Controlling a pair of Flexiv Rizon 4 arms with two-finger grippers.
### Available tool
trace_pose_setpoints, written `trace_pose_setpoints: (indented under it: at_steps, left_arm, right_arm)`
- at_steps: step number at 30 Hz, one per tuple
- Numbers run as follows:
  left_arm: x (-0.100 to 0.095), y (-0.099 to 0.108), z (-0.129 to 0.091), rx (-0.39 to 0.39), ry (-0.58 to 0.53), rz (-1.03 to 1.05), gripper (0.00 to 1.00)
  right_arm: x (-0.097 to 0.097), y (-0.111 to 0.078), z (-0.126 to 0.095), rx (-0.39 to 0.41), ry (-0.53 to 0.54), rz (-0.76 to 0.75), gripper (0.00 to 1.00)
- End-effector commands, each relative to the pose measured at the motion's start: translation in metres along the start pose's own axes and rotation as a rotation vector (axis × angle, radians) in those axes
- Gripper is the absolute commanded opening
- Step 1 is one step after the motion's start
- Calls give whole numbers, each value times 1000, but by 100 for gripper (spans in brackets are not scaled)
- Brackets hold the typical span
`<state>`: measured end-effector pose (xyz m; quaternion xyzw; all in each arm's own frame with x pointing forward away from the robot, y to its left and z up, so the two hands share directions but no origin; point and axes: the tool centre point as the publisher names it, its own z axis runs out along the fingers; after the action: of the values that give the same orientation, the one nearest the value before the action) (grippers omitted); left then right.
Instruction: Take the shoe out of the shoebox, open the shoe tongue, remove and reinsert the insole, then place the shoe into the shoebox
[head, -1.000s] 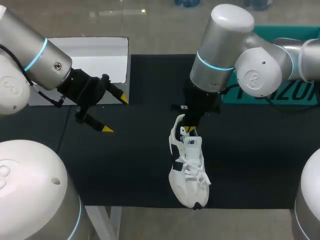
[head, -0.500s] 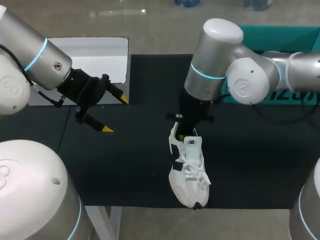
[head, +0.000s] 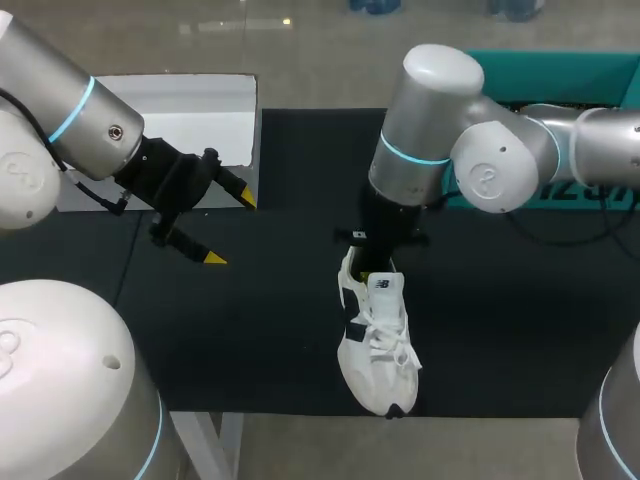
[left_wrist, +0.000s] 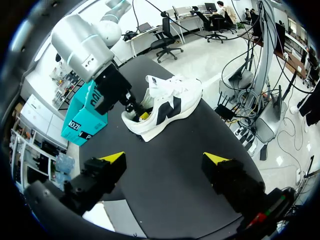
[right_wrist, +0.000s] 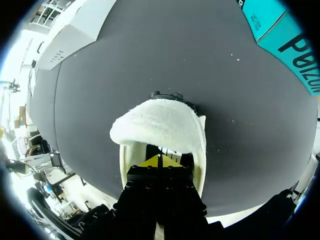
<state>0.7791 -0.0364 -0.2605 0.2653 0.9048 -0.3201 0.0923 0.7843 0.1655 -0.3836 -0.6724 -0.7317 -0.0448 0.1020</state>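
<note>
Risk: my right claw (right_wrist: 159, 160), tips together inside shoe (head: 375, 345), may drag whole shoe over desk (head: 260, 340) edge if insole sticks; my left claw (head: 229, 228) apart, empty.

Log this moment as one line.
shoe: on table, outside shoebox | right gripper: shut, tips inside shoe opening | left gripper: open, empty, aside

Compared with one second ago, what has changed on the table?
The right arm swung toward the left arm's side, and its hand sank deeper into the opening of the shoe, so its yellow tips only just show from above. Nothing was visibly taken hold of or let go. The shoe and the open left hand stayed where they were.
</note>
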Motion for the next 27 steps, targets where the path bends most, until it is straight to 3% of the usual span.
trace_pose_setpoints:
  at_steps: [1,10,19,26,27]
  left_arm:
    - [0,0,1,-3,2,0,100]
    - [0,0,1,-3,2,0,100]
    - [0,0,1,-3,2,0,100]
    - [0,0,1,-3,2,0,100]
    - [0,0,1,-3,2,0,100]
  right_arm:
    - [-4,-13,-40,-44,-21,1,0]
    - [1,-21,-50,-15,-17,6,0]
    - [6,-35,-32,34,15,20,0]
    - [6,-34,-18,100,42,44,0]
    - [6,-33,-15,117,39,42,5]
